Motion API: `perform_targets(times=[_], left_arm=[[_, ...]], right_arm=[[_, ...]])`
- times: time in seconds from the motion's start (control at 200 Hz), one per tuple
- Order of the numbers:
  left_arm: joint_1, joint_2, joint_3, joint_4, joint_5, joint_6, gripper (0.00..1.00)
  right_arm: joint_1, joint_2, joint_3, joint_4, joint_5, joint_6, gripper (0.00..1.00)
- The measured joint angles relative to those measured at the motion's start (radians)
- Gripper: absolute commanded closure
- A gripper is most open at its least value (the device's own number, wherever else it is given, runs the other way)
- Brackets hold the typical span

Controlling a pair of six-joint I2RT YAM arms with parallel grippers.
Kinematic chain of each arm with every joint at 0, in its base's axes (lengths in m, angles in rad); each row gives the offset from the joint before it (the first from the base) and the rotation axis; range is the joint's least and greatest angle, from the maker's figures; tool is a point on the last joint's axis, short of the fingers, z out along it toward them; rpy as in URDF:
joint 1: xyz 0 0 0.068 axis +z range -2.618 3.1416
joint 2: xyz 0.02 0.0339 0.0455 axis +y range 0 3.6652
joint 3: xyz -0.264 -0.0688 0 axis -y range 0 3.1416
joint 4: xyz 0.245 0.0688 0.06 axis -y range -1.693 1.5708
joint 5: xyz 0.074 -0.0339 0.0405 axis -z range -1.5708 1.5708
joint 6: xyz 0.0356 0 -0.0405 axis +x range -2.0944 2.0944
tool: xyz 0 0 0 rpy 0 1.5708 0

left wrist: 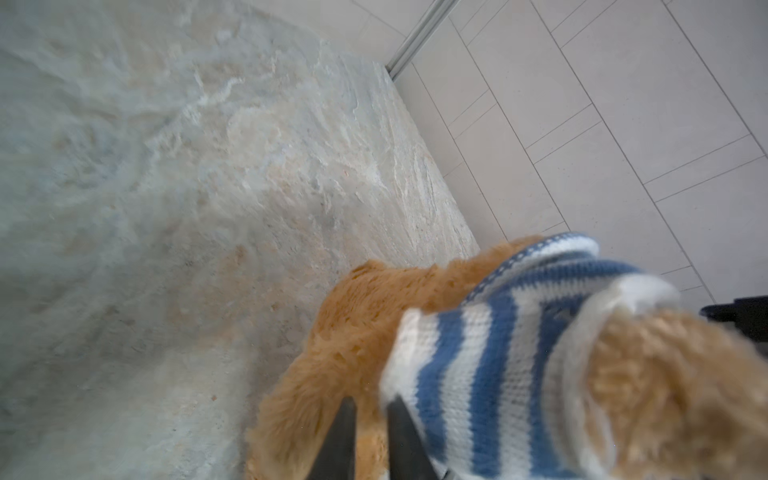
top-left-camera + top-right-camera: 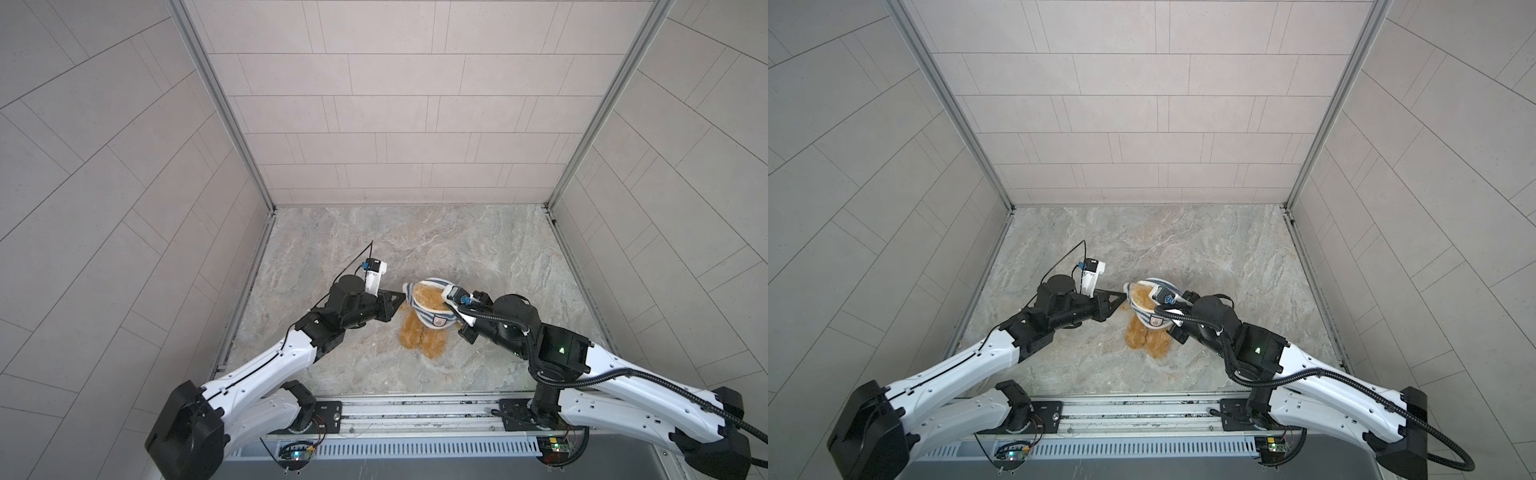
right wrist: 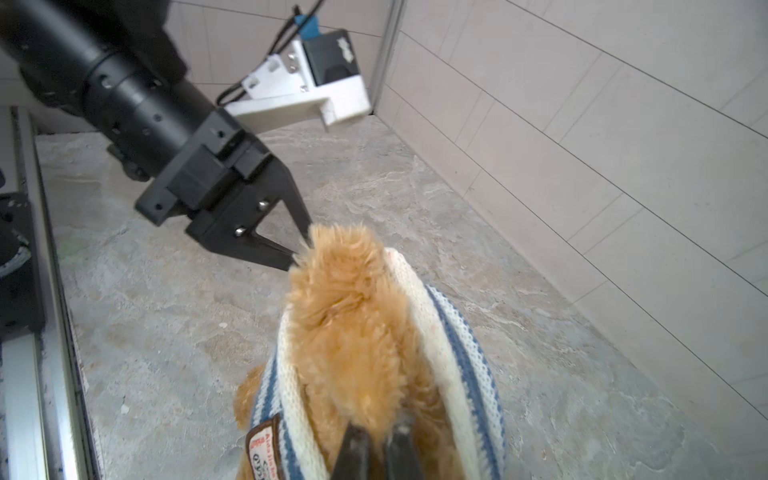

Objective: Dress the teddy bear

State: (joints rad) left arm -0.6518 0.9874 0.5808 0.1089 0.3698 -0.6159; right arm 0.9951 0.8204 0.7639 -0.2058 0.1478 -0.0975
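Note:
The golden-brown teddy bear (image 2: 419,338) sits mid-table in both top views, legs toward the front rail. A blue-and-white striped shirt (image 2: 428,319) is bunched round its upper body, with the collar stretched wide and the badge (image 3: 266,453) at the front. My left gripper (image 1: 371,401) is at the bear's sleeved arm (image 3: 336,257). Its jaws stand slightly apart, with fur showing between them beside the sleeve (image 1: 490,365). My right gripper (image 3: 376,432) is shut, its tips pinched into the bear's fur (image 3: 349,332) inside the shirt opening. In both top views its fingers are hidden under the wrist camera.
Tiled walls (image 2: 415,124) close in the marble table (image 2: 478,249) on three sides. A metal rail (image 2: 415,409) with both arm bases runs along the front edge. The left arm's wrist camera (image 3: 328,70) shows in the right wrist view.

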Motion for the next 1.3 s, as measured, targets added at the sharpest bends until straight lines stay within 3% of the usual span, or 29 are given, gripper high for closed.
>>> perform_targets(times=[0.06,0.1,0.265,0.466,0.691,0.926,1.302], left_arm=[[0.0,-0.04,0.0,-0.01,-0.016,-0.003,0.33],[0.001,-0.068,-0.001,-0.011,-0.026,-0.008,0.28],[-0.077,-0.166,-0.055,0.066,-0.071,-0.055,0.26],[-0.216,-0.156,-0.105,0.227,-0.103,-0.125,0.28],[-0.235,-0.078,-0.131,0.458,-0.15,-0.225,0.3],[-0.235,0.072,-0.12,0.613,-0.169,-0.317,0.39],[-0.28,0.209,-0.031,0.692,-0.153,-0.377,0.49]], right_arm=[[0.0,0.018,0.026,0.0,0.032,0.045,1.0],[0.0,0.036,0.048,-0.002,0.058,0.083,1.0],[0.0,0.12,0.126,0.011,0.151,0.288,1.0],[0.0,0.181,0.131,0.117,0.201,0.494,1.0],[0.0,0.206,0.098,0.277,0.252,0.608,1.0],[0.0,0.206,0.062,0.355,0.304,0.656,1.0],[0.0,0.204,0.018,0.412,0.354,0.676,1.0]])
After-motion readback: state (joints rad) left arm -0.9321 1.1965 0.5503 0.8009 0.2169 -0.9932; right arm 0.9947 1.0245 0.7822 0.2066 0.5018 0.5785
